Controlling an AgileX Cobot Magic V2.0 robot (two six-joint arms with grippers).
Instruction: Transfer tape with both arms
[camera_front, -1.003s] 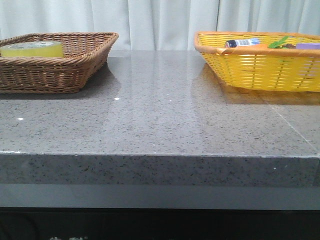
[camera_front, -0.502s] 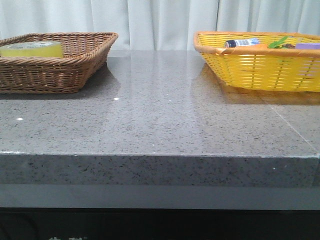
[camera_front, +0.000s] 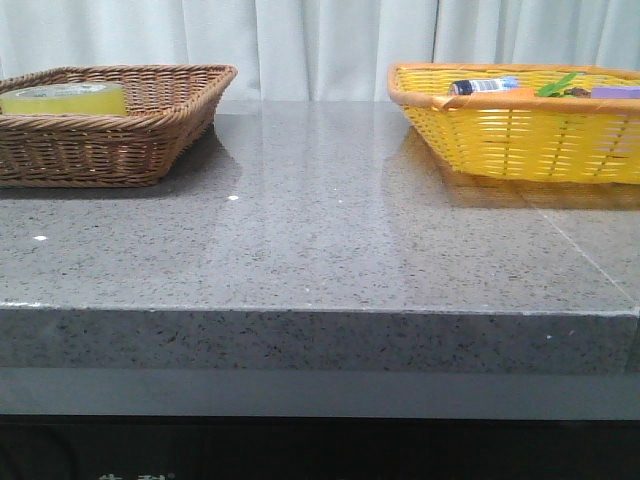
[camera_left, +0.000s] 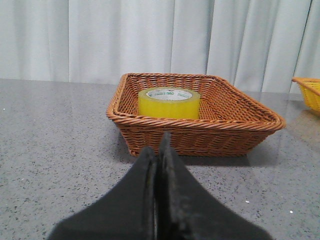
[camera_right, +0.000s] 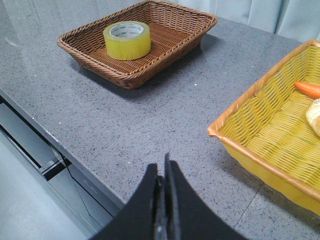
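Two baskets on the grey counter (camera_front: 320, 250), one tape roll, no arm in the front view. Tape (camera_front: 64, 98) lies flat on its side in the brown wicker basket (camera_front: 150, 140) at far left; the yellow basket (camera_front: 520, 135) sits far right, well apart.

Left gripper (camera_left: 158, 150): fingers pressed together, nothing held, aimed at the brown basket from the near side, not yet over it. Right gripper (camera_right: 163, 172): also closed tight & empty, hanging near the counter's front edge, between the 2 baskets.

Risks, as I judge them:
- Both sets of fingers are closed; if the left one descends w/o spreading first it will just bump the roll or shove it vs. the basket wall.
- Roll is wide & glossy: a shallow pinch on the outer face could slip. Rim or core hold looks safer.
- Basket wall is raised; a low approach may catch it & drag the basket.
- Handover mid-air: early release = drop.

Count: tape 1, baskets 2, grippers 2. Yellow basket holds a carrot (camera_right: 309, 89), a small bottle (camera_front: 484, 86), plus other bits I can't tell apart.
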